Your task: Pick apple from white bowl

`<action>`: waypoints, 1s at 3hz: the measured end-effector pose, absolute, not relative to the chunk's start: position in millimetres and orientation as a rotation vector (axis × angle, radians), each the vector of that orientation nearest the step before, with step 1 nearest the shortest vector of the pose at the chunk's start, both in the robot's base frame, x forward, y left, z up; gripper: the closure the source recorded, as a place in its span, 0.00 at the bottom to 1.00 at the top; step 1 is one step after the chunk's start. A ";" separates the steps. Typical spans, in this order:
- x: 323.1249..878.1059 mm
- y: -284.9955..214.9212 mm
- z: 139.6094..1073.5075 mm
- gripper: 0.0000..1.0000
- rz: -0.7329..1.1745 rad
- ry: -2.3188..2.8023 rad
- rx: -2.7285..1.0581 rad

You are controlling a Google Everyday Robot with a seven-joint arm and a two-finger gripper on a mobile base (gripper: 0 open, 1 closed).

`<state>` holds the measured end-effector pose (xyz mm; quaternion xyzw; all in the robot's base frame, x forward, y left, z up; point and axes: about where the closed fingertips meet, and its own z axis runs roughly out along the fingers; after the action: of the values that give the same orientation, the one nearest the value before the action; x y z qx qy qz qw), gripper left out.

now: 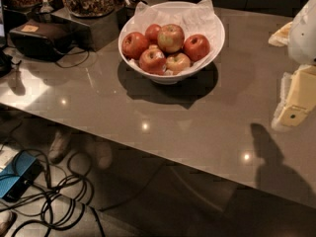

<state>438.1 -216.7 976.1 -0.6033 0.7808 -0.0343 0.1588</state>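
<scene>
**Gripper well apart from the apple**

The gripper [294, 113] hangs at the right edge; it is well apart from the apple. The apple [171, 37] tops the pile in the bowl [170, 76], touching red apples [196, 47]. An off-centre descent could roll it or snag the paper [200, 11].

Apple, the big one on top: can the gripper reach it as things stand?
Probably yes. The apple tops the pile in the bowl, uncovered, and nothing stands between it and the gripper at the frame's right edge.
</scene>
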 end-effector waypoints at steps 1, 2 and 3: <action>438.2 -216.7 976.1 0.00 -0.098 2.232 -1.725; 461.4 -205.9 982.5 0.00 -0.070 2.279 -1.685; 501.7 -184.3 989.1 0.00 -0.065 2.328 -1.667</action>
<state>501.7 -184.3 989.1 -0.5764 0.8051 -0.0225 0.1382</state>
